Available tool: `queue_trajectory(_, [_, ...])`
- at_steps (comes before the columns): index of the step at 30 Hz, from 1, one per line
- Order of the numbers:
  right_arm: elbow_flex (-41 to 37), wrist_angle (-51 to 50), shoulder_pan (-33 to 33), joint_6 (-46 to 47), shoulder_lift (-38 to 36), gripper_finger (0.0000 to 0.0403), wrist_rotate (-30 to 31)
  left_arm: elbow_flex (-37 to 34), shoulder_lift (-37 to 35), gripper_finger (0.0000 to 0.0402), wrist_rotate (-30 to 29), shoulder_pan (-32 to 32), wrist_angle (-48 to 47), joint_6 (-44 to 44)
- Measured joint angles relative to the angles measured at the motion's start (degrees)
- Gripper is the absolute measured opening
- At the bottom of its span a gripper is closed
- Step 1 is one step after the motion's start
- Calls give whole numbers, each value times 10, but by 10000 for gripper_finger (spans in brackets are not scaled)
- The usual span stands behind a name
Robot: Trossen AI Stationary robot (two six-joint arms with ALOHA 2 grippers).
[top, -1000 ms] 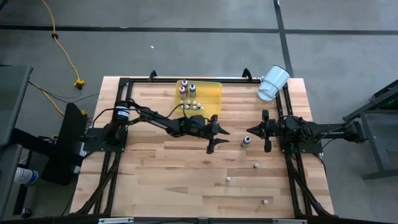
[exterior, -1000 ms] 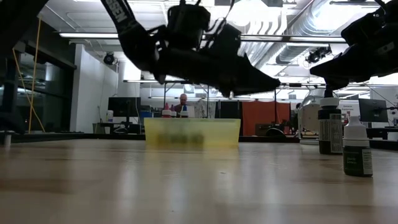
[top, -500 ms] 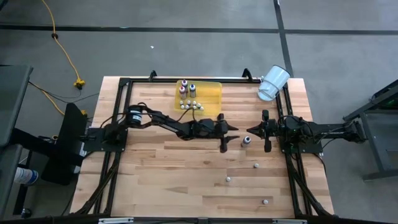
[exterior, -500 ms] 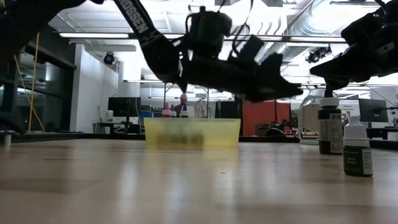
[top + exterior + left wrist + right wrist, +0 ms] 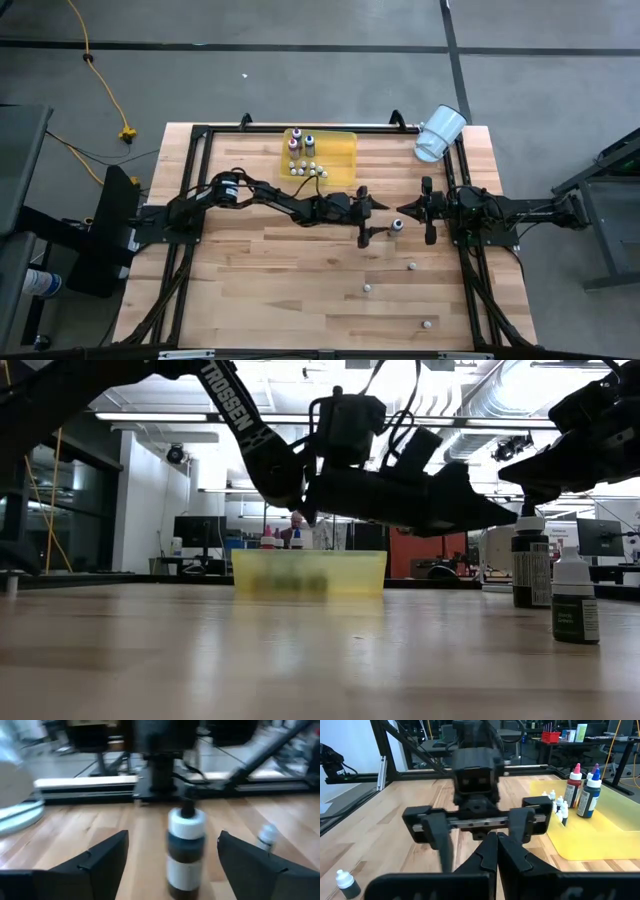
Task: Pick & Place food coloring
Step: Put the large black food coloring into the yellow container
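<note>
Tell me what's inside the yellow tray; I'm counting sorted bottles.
Inside the yellow tray: two taller bottles and a cluster of tiny white bottles. An exact count isn't readable.

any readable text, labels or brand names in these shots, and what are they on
"TROSSEN": white letters on the left arm, low view.
Labels on the dark bottle and the smaller bottle: too small to read.
Label on the bottle ahead of the left gripper: blurred, unreadable.
Nothing else legible.
</note>
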Motion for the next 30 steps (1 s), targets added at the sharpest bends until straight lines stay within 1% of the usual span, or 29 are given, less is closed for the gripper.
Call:
queue_trajectory(2, [0,0,0,0,0,0,0,0,0,299,30,0,-1,30])
queue_trajectory(4, [0,0,0,0,0,0,0,1,4,300,45,0,3,37])
queue_trajectory(7, [0,0,0,0,0,0,0,4,15,301,45,-1,5,38])
queue_trajectory(17, [0,0,0,0,0,0,0,86,63,301,46,4,1,37])
queue_trajectory(21, [0,0,0,0,0,0,0,103,74,301,61,4,-8,29])
queue_trajectory(24, [0,0,0,0,0,0,0,119,81,301,59,4,0,33])
queue_trajectory(30, [0,0,0,0,0,0,0,151,98,301,63,4,-16,29])
